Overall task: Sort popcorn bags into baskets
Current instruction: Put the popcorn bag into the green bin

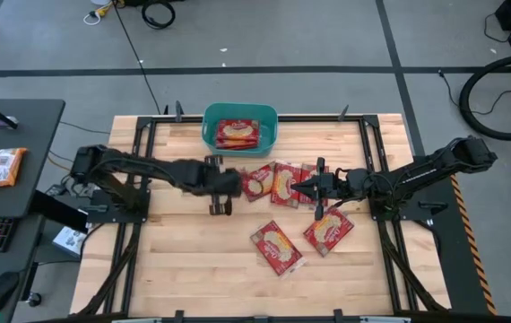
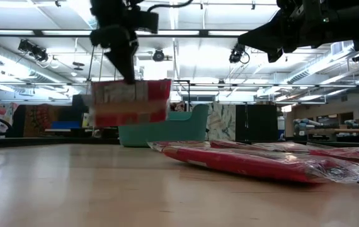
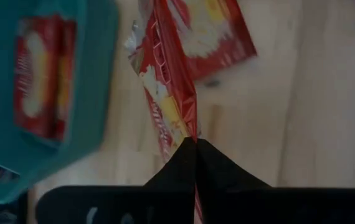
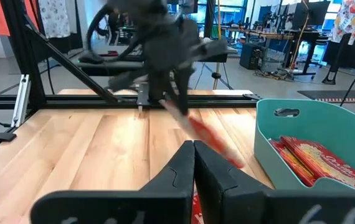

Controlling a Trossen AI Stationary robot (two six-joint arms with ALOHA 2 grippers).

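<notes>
Just in front of the teal basket [image 1: 240, 126], the left gripper [image 1: 229, 185] hangs above the bench [image 1: 184, 260] with its jaws clenched on the edge of a popcorn bag [image 2: 131, 101]. From the level camera that bag dangles clear of the wood, hanging broadside from the fingertips, with the basket behind it. From the left wrist, the held bag [image 3: 168, 87] shows edge-on, pinched right at the tip where the two dark fingers meet, with the basket off to one side and another bag lying flat on the bench beyond it.

Inside the basket, red bags [image 1: 238, 133] already lie flat on the bottom; the right wrist camera shows them [image 4: 317, 160] stacked against the teal wall.

Beside the basket's front edge, a row of overlapping bags [image 1: 278, 182] lies on the wood between the two grippers. Farther from the basket, two more bags sit apart from that row: one [image 1: 276, 247] lies tilted, and the other [image 1: 329, 231] lies close under the right arm.

Over by that row, the right gripper [image 1: 302, 187] is held above the bench with its jaws pressed together and gripping nothing, pointing toward the left gripper.
</notes>
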